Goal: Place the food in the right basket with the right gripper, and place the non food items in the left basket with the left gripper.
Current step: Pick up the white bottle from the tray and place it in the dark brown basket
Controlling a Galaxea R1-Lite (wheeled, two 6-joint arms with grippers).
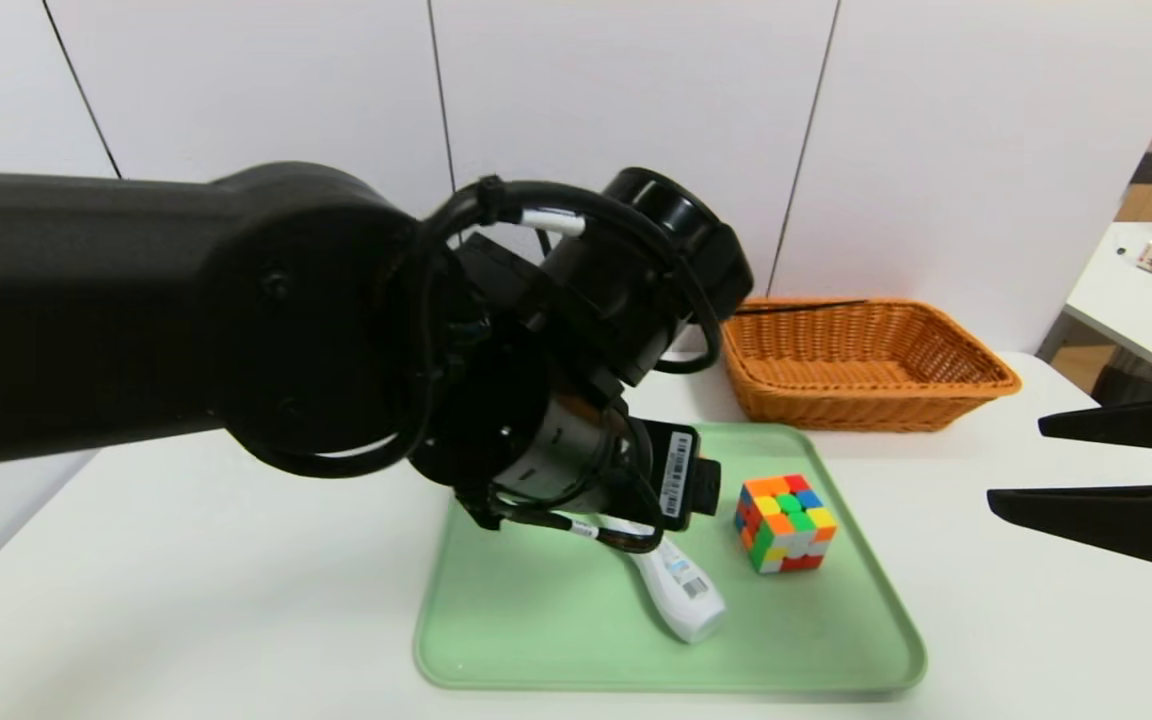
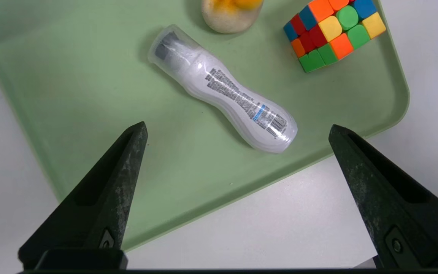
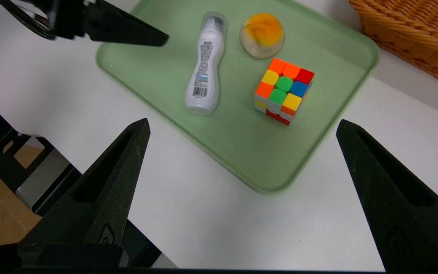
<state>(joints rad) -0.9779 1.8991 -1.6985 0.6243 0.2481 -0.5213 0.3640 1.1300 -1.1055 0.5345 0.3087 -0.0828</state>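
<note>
Left gripper [image 2: 238, 137] is hanging spread wide over the near edge of the green tray [image 2: 70, 114], lining up on the white bottle [image 2: 222, 89].

The bottle is lying on its side mid-tray, the puzzle cube [image 2: 333, 32] toward the tray's right edge and the bun-like ball [image 3: 261, 35] toward its far edge. A good grasp probably means straddling the bottle's narrow waist, fingers [image 2: 101, 198] crossing its length, clear of the ball. Right gripper [image 3: 242, 148] is moving, spread and empty, off the tray's right side; the orange-tan basket [image 1: 861, 365] is sitting beyond the far right corner.
</note>
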